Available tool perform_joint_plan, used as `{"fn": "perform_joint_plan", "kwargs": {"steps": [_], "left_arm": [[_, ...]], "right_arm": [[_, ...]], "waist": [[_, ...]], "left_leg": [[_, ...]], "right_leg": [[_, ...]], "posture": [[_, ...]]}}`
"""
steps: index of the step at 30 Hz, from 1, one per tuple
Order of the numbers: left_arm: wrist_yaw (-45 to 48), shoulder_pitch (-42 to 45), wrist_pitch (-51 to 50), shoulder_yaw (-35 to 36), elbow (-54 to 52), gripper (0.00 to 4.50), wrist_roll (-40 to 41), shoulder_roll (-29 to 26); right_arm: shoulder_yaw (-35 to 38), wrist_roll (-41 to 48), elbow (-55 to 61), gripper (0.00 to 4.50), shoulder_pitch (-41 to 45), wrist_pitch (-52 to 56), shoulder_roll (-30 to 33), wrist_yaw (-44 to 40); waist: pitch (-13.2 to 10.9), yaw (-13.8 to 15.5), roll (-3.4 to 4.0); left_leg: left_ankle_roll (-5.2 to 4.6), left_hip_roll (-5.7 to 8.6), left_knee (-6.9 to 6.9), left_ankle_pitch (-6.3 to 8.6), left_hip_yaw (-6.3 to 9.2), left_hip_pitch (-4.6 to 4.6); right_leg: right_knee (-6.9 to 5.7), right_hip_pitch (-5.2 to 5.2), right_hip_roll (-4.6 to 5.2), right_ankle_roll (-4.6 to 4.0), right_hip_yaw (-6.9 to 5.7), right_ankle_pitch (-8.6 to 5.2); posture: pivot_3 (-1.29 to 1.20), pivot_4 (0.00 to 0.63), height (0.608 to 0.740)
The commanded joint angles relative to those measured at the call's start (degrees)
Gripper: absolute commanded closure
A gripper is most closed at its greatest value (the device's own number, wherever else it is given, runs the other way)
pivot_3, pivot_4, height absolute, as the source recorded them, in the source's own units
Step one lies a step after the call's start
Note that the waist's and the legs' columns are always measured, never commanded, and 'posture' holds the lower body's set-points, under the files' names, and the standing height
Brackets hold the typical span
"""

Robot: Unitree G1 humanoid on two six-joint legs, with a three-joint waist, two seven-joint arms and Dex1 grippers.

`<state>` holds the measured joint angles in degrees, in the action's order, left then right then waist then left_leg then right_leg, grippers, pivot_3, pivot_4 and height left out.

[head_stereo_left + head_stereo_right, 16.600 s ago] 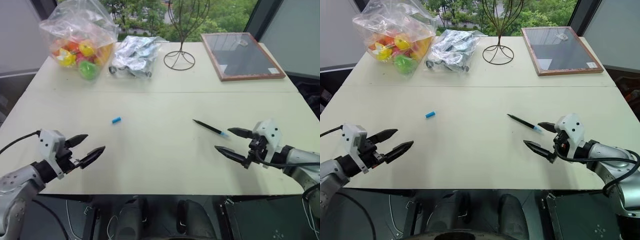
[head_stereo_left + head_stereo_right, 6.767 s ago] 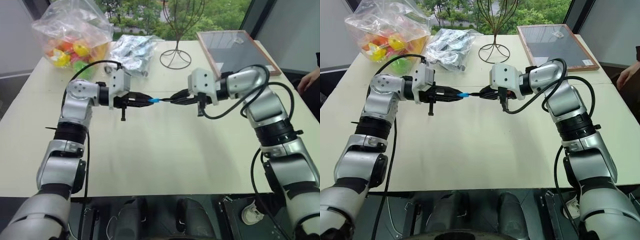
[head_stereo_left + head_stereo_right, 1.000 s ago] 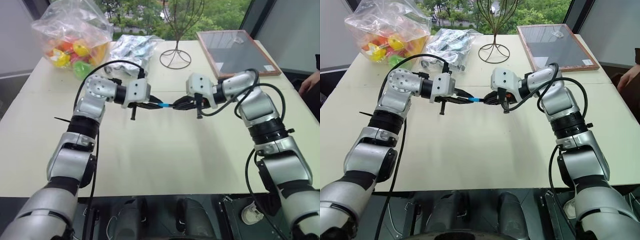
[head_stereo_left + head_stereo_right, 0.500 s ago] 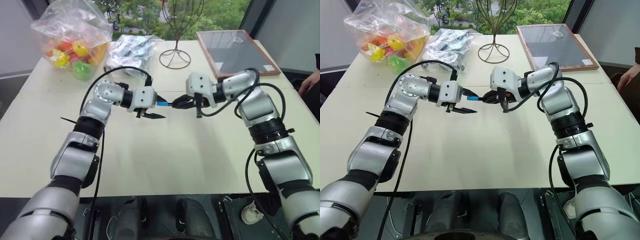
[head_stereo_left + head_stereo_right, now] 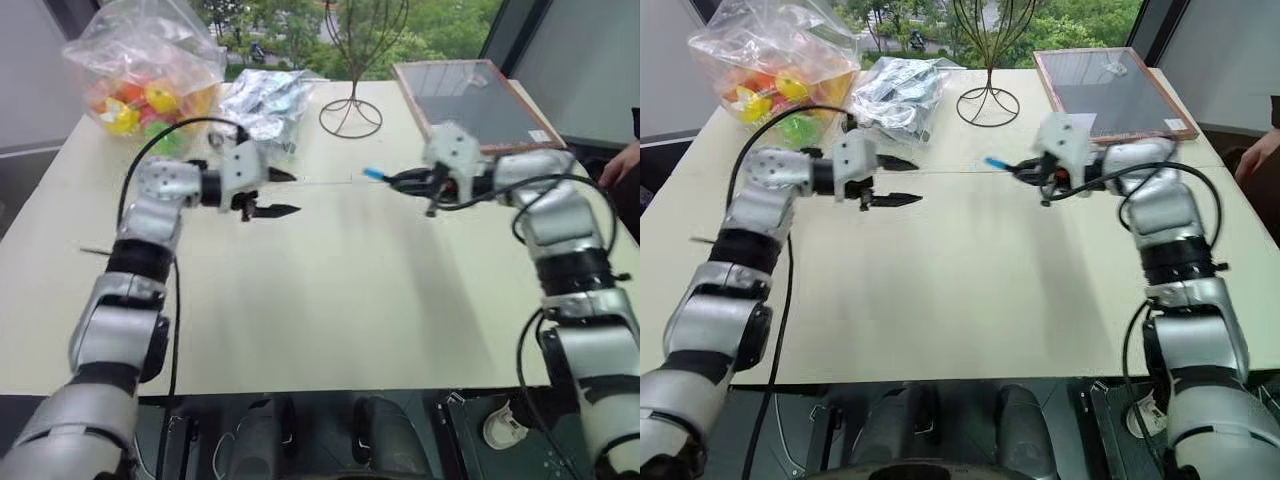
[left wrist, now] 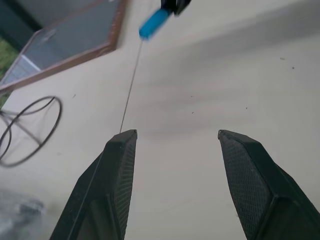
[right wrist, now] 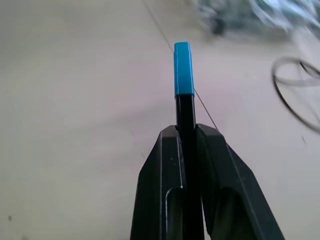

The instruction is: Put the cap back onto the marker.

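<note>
The blue cap (image 5: 374, 174) sits on the tip of the black marker (image 7: 185, 114), which sticks out leftward from my right gripper (image 5: 400, 181). That gripper is shut on the marker's barrel and held above the cream table (image 5: 320, 300), right of centre. In the right wrist view the cap (image 7: 183, 69) tops the marker between the closed fingers. My left gripper (image 5: 280, 192) hovers left of centre, well apart from the cap, open with nothing between its fingers. The left wrist view shows the cap (image 6: 153, 23) far beyond the spread fingertips (image 6: 122, 142).
At the back of the table lie a clear bag of coloured toys (image 5: 150, 80), a silvery bag (image 5: 268, 100), a wire stand (image 5: 352, 110) and a framed dark board (image 5: 475, 100). A person's hand (image 5: 625, 160) shows at the right edge.
My left gripper opened off the cap and swung away to the left. The right gripper carried the marker, cap on its tip, off to the right.
</note>
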<state>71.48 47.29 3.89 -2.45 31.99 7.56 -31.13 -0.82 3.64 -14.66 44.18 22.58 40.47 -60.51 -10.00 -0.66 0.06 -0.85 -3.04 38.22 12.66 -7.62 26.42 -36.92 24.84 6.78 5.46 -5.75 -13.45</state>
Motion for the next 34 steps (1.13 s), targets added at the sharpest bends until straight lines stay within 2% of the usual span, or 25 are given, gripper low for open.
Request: {"fn": "perform_joint_plan", "kwargs": {"steps": [1, 3, 6, 10, 16, 20, 21, 23, 27, 28, 29, 34], "left_arm": [[-7.2, -6.8, -14.1, 6.3, -14.8, 1.80, 7.3, -0.6], [-15.1, -11.8, -19.2, 9.5, -22.4, 1.80, 8.5, 0.8], [-24.4, -16.8, -27.3, 11.2, -30.9, 1.80, 8.4, 2.5], [-39.7, -22.1, -37.7, 14.3, -39.5, 1.80, 9.0, 9.2], [-50.3, -23.9, -39.8, 14.5, -40.1, 1.80, 5.8, 12.2], [-54.0, -23.8, -39.1, 15.1, -39.3, 1.80, 6.0, 13.3], [-54.3, -23.9, -39.0, 14.9, -39.2, 1.74, 6.0, 13.5], [-54.8, -24.3, -38.4, 14.5, -39.0, 1.74, 5.9, 13.4], [-55.1, -25.3, -37.7, 14.1, -39.0, 1.74, 5.8, 13.1], [-55.2, -25.4, -37.7, 14.2, -39.0, 1.74, 5.9, 13.1], [-55.2, -25.7, -37.4, 14.7, -39.2, 1.74, 5.8, 12.7], [-54.3, -27.6, -37.1, 19.2, -40.2, 1.74, 7.2, 8.9]], "right_arm": [[7.5, 3.8, 9.7, 4.50, -7.7, 9.9, 2.2, 4.6], [10.8, 4.1, 13.5, 4.50, -12.4, 14.6, 2.3, 9.2], [14.9, 5.5, 17.5, 4.50, -14.3, 20.5, -1.4, 17.3], [15.0, 4.2, 20.6, 4.50, -17.1, 27.0, -6.1, 26.7], [13.7, 5.4, 20.2, 4.50, -18.7, 30.0, -9.6, 31.5], [13.3, 5.4, 18.8, 4.50, -19.1, 29.2, -10.7, 33.5], [13.2, 5.5, 18.3, 3.60, -19.1, 28.9, -10.8, 33.8], [12.9, 5.7, 17.5, 2.91, -19.3, 28.5, -10.6, 34.0], [12.6, 6.0, 17.0, 0.74, -19.3, 28.1, -10.0, 34.4], [12.5, 6.1, 16.9, 0.32, -19.3, 28.0, -9.8, 34.4], [12.7, 5.9, 17.0, 0.09, -19.0, 27.0, -8.7, 33.8], [18.9, 6.7, 12.9, 0.09, -16.6, 18.6, -3.4, 33.4]], "waist": [[0.0, 0.1, -0.01], [0.0, 0.2, -0.02], [0.0, 0.0, -0.01], [0.0, 0.0, -0.04], [0.0, 0.1, -0.06], [0.0, 0.1, -0.06], [0.0, 0.1, -0.06], [0.0, 0.1, -0.06], [0.0, -0.1, -0.06], [0.0, 0.0, -0.06], [0.0, 0.0, -0.06], [0.0, 0.0, -0.06]], "left_leg": [[0.00, 0.01, 0.04, 0.00, 0.01, 0.01], [-0.01, 0.01, 0.09, 0.01, 0.06, -0.01], [-0.24, 0.04, 0.13, 0.15, 0.08, -0.08], [-0.27, 0.03, 0.00, 0.16, 0.14, -0.40], [-0.27, 0.07, -0.01, 0.17, 0.06, -0.51], [-0.28, 0.07, -0.03, 0.17, 0.06, -0.51], [-0.28, 0.07, -0.02, 0.17, 0.06, -0.51], [-0.28, 0.08, -0.02, 0.17, 0.06, -0.51], [-0.28, 0.07, -0.04, 0.17, 0.05, -0.51], [-0.28, 0.07, -0.04, 0.17, 0.05, -0.52], [-0.28, 0.07, -0.04, 0.17, 0.05, -0.51], [-0.30, 0.07, -0.05, 0.19, 0.05, -0.49]], "right_leg": [[-0.02, 0.00, 0.00, 0.00, 0.00, 0.00], [0.02, -0.03, 0.04, 0.01, 0.01, 0.00], [-0.06, -0.05, 0.07, 0.01, 0.03, 0.01], [-0.10, -0.21, 0.05, -0.01, 0.09, 0.00], [-0.08, -0.32, 0.05, -0.01, 0.12, -0.01], [-0.06, -0.32, 0.05, -0.02, 0.12, -0.02], [-0.06, -0.32, 0.05, -0.02, 0.12, -0.02], [-0.06, -0.32, 0.05, -0.02, 0.12, -0.02], [-0.05, -0.31, 0.05, -0.02, 0.12, -0.02], [-0.06, -0.31, 0.05, -0.02, 0.12, -0.02], [-0.05, -0.31, 0.05, -0.02, 0.12, -0.02], [-0.04, -0.28, 0.06, -0.02, 0.12, -0.02]], "posture": [[0.00, 0.150, 0.740], [0.00, 0.150, 0.740], [0.00, 0.150, 0.740], [0.00, 0.150, 0.740], [0.00, 0.150, 0.740], [0.00, 0.150, 0.740], [0.00, 0.150, 0.740], [0.00, 0.150, 0.740], [0.00, 0.150, 0.740], [0.00, 0.150, 0.740], [0.00, 0.150, 0.740], [0.00, 0.150, 0.740]]}}
